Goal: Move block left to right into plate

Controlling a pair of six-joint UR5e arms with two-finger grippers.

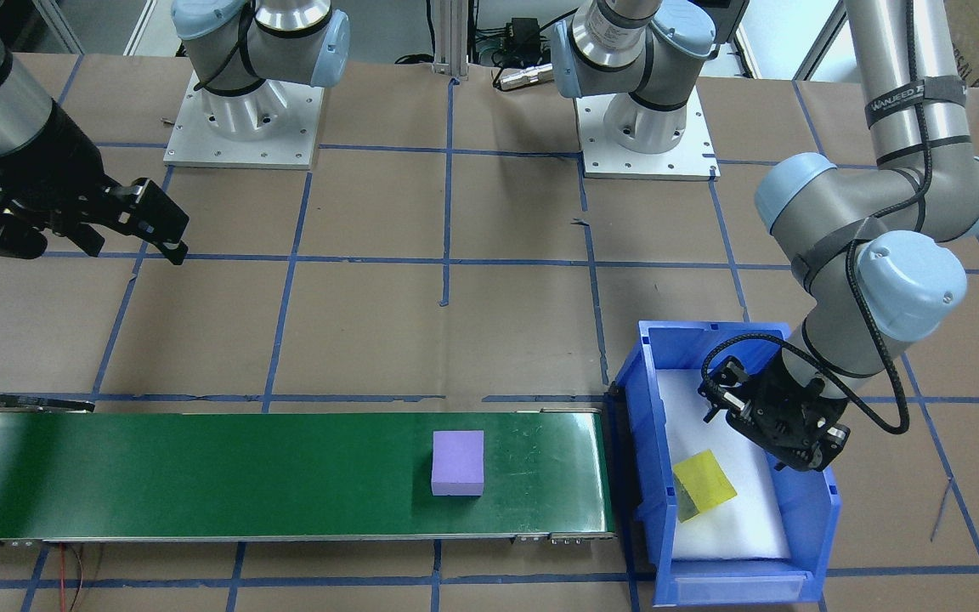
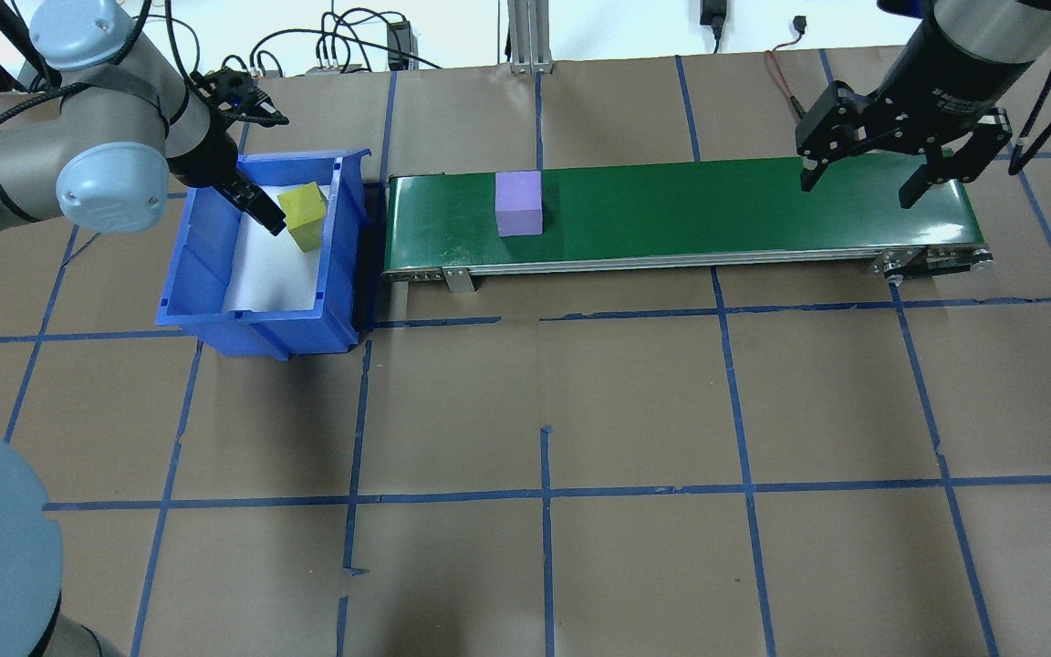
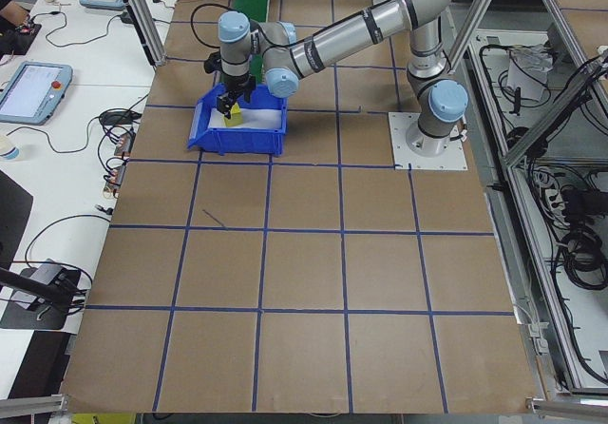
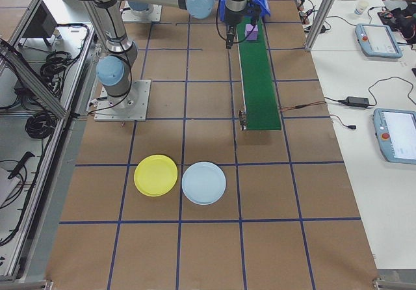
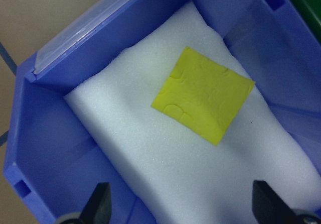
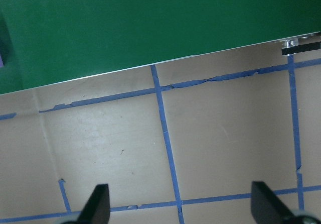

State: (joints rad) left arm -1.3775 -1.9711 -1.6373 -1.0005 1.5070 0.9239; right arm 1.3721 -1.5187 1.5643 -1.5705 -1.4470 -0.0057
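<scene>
**Both grippers empty; plate well clear of the belt**

The left gripper [image 2: 256, 203] hangs above the blue bin [image 2: 206, 315], jaws apart and holding nothing; its wrist view shows both fingertips [image 5: 100, 204] spread wide above the white foam liner [image 5: 165, 174]; the yellow block [image 5: 203, 101] lies on that liner at roughly 12 o'clock from the fingertips, apart from them.

The purple block [image 2: 518, 203] sits on the green conveyor belt [image 2: 717, 205], toward the end nearest the bin; nothing touches it.

The right gripper [image 2: 861, 182] hovers over the table beside the far end of the belt, at 3 o'clock from the purple block in the overhead view; jaws apart, nothing between them; its wrist view looks down on the belt edge and the taped brown table [image 6: 225, 148].

The yellow plate [image 4: 155, 175] lies flat on the table in the right-side view, well apart from the belt, at about 8 o'clock from its near end; a pale blue plate [image 4: 204, 183] lies just beside it.
</scene>
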